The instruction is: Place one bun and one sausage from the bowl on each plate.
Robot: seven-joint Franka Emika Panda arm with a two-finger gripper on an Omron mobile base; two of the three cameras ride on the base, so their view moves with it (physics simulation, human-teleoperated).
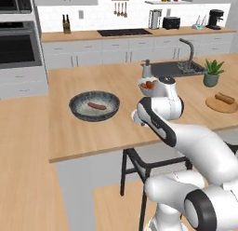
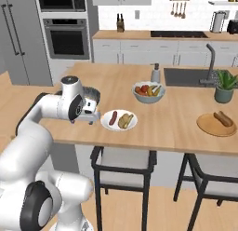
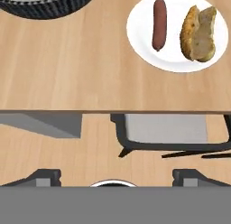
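Note:
The dark speckled bowl (image 1: 94,105) sits on the island counter with one sausage (image 1: 96,105) in it; its rim (image 3: 45,6) shows at the top left of the hand view. To its right, the white plate (image 3: 176,47) carries a sausage (image 3: 158,24) and a bun (image 3: 198,33). The tan wooden plate (image 2: 207,125) at the far right holds a brown, bun-like piece (image 2: 223,118). My gripper (image 3: 116,177) hovers open and empty over the counter's front edge, between the bowl and the white plate (image 2: 119,126).
A pale-blue fruit bowl (image 2: 148,91) stands behind the white plate. A soap bottle (image 2: 155,74), sink (image 2: 186,77) and potted plant (image 2: 225,87) lie further back. Two stools (image 2: 123,172) stand below the counter's front edge.

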